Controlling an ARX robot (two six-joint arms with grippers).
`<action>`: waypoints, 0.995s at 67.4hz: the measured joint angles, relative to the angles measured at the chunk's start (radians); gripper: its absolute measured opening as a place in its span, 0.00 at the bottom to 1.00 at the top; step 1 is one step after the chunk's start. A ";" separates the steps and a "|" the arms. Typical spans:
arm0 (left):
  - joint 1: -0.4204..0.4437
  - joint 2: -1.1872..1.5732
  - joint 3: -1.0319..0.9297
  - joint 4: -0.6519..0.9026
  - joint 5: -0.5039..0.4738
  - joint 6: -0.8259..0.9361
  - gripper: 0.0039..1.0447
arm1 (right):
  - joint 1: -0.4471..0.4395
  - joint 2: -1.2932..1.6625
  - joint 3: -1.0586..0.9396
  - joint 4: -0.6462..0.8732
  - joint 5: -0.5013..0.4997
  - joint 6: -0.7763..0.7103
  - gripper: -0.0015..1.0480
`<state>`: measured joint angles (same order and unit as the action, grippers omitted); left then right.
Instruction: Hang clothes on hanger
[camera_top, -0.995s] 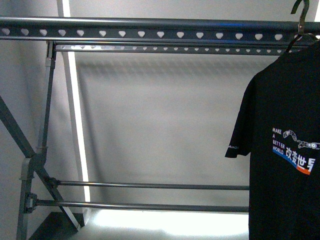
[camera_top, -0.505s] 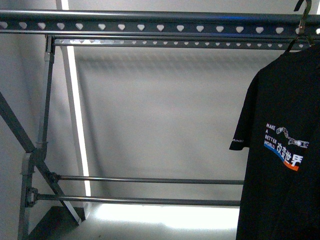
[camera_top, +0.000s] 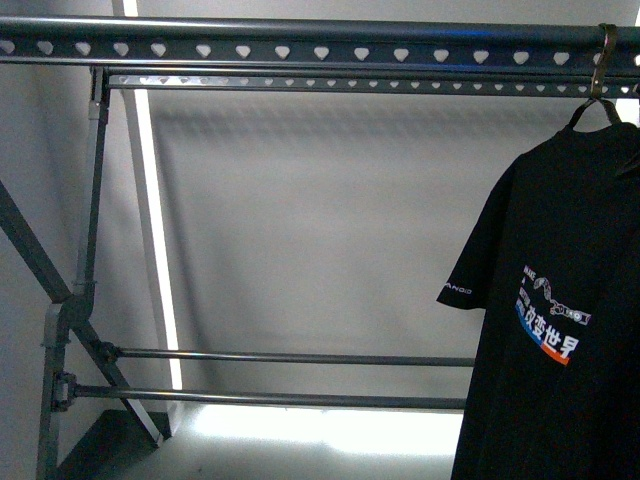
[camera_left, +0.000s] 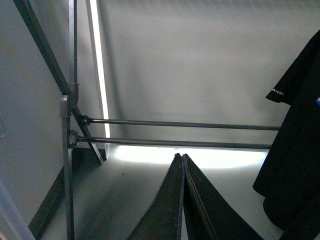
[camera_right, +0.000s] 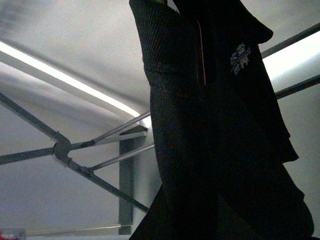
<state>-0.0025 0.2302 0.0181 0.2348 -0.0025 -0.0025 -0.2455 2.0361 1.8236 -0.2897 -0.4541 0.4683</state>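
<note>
Left pincer (camera_left: 182, 165), closed, well apart from T-shirt (camera_left: 295, 165).

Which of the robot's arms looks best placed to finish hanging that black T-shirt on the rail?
Probably the right. Its wrist camera looks straight up the T-shirt, which hangs at the rail's right end. The left gripper is shut, well away from it.

Dim, backlit scene; bright floor-level glare.
</note>
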 joint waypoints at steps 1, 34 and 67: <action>0.000 -0.006 0.000 -0.005 0.000 0.000 0.03 | 0.001 -0.005 -0.011 0.010 0.006 -0.003 0.13; 0.000 -0.225 0.000 -0.231 0.002 0.000 0.03 | 0.017 -0.777 -0.808 0.711 0.151 -0.246 0.92; 0.000 -0.226 0.000 -0.231 0.002 0.000 0.22 | 0.237 -1.699 -1.568 0.372 0.441 -0.447 0.59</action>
<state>-0.0025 0.0040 0.0181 0.0040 -0.0010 -0.0025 -0.0082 0.3370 0.2554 0.0822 -0.0128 0.0216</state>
